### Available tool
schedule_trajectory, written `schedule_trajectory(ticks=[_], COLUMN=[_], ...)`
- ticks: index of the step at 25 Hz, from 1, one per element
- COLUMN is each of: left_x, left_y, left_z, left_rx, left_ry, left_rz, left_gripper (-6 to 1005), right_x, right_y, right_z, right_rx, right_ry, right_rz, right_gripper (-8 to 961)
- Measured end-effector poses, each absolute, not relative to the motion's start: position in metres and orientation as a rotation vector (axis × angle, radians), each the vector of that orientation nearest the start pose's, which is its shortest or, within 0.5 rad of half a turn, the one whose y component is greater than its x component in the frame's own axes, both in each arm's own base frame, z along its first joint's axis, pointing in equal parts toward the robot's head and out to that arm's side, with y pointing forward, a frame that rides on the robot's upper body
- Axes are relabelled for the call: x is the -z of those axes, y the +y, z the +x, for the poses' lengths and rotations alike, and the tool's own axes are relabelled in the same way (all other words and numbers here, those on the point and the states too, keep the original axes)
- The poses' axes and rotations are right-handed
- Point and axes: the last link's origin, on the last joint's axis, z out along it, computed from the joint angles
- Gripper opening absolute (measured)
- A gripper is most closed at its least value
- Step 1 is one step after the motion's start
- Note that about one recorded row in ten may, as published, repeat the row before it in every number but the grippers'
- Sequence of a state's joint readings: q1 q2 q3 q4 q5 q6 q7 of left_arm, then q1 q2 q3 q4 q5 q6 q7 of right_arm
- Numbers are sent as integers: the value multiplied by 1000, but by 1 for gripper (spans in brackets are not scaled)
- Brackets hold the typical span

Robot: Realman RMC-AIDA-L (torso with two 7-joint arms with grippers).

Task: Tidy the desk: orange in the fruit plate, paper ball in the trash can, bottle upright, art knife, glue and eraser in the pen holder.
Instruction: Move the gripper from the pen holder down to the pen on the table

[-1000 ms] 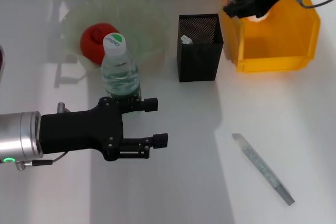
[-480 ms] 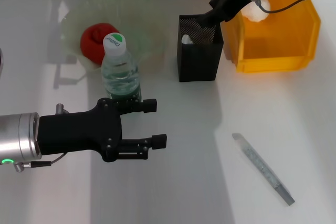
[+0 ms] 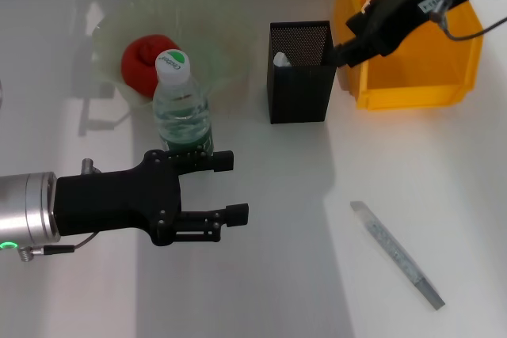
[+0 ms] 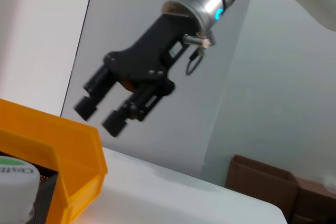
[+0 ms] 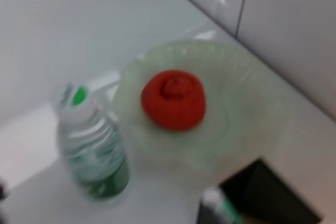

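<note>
Two arms work over the white tabletop [image 3: 261, 275]. Left pincer [image 3: 230, 187], fingers spread wide and holding nothing, hovers toward the near left corner, just beside the upright bottle [image 3: 181, 104]. Right pincer [image 3: 342, 51], fingers slightly parted and empty, hangs at the far right, over the gap between the black mesh pen holder [image 3: 299, 77] and the yellow trash can [image 3: 444, 61]. An orange [image 3: 142, 59] sits in the green fruit plate [image 3: 222, 29] near the far edge. An art knife [image 3: 396, 253] lies flat toward the near right corner.
</note>
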State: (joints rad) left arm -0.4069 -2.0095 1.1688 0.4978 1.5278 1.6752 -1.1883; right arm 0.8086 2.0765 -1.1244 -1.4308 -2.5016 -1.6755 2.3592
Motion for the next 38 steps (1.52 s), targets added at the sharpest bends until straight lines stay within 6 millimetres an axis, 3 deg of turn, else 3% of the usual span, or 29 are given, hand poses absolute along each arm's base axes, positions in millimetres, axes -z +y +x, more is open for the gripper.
schedule_trajectory(ticks=[5,11,16,22,28,38], left_x=[24,24,24,22,21,22], left_y=[271,274,275,274,272,271], left_z=[-258,-256,-256,-259,-263,-264], left_rx=[1011,1012,1005,994,985,984], left_ry=[-503,-491,-486,-488,-488,-491], left_rz=[-2878,-2882,-2880,-2872,-2867,-2864], left_gripper=[827,827,827,827,827,827], right_x=[-41,-6,18,39,36,42], right_y=[354,325,314,312,319,321], right_z=[117,133,143,155,166,167], right_rx=[385,659,747,782,781,757], right_ry=[753,885,943,996,1025,1008], right_rz=[-2788,-2793,-2754,-2712,-2602,-2596], right_gripper=[548,545,545,546,539,482])
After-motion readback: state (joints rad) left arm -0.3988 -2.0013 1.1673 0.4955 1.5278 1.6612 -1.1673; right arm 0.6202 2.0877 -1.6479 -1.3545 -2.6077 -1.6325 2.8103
